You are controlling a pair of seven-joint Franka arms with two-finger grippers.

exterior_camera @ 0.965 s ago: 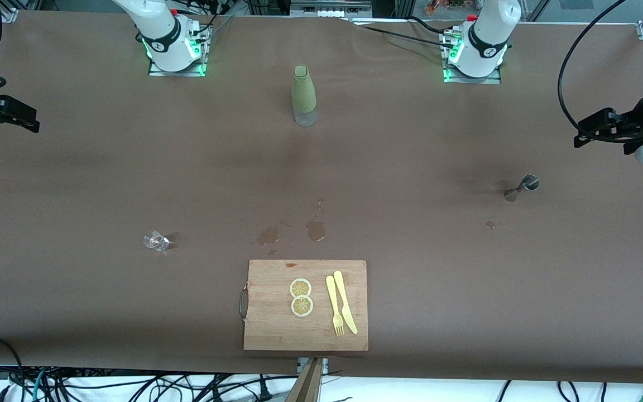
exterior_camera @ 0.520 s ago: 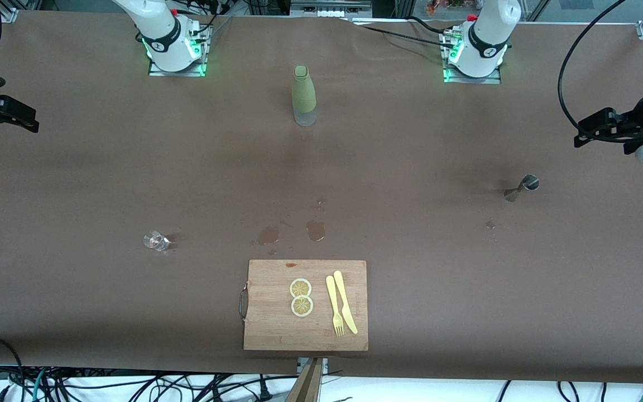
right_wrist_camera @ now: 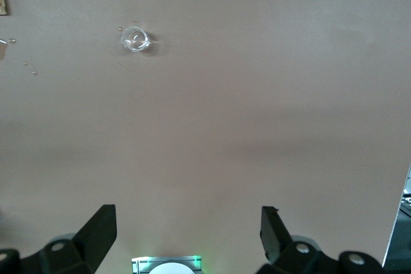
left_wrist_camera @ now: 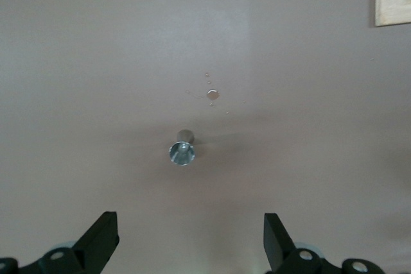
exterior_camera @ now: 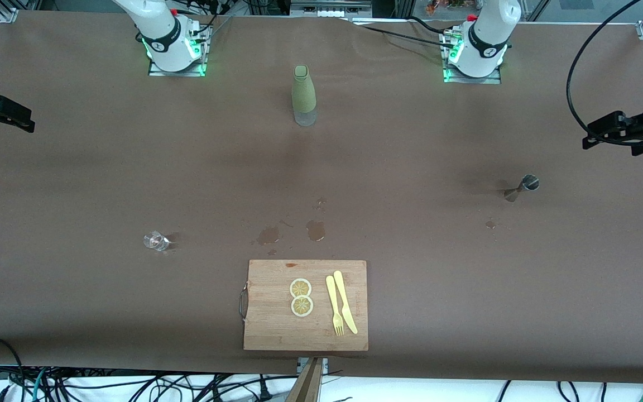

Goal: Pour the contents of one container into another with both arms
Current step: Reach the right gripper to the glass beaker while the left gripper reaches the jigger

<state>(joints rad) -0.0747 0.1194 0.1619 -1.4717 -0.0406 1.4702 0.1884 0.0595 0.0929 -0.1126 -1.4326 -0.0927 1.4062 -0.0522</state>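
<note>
Brown table bears upright jigger [exterior_camera: 521, 187] and cup [exterior_camera: 156, 240]; both tools spread, hovering.

My front camera looks down high over the whole surface [exterior_camera: 411, 145]; my wrist cameras look straight down, sharing jigger [exterior_camera: 521, 187] [left_wrist_camera: 182, 152] and cup [exterior_camera: 156, 240] [right_wrist_camera: 135, 38].

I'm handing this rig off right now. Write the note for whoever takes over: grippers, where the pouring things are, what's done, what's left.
Left gripper: open, empty, up in the air at the left arm's end of the table, with the jigger in its wrist view.
Right gripper: open, empty, in the air at the right arm's end.
Silver jigger: upright on the table toward the left arm's end.
Glass cup: on the table toward the right arm's end, nearer the front camera than the jigger.
Done: neither one grasped. Wet patches lie near the cutting board.
Left: grasp both, bring them together, pour jigger into cup.
</note>
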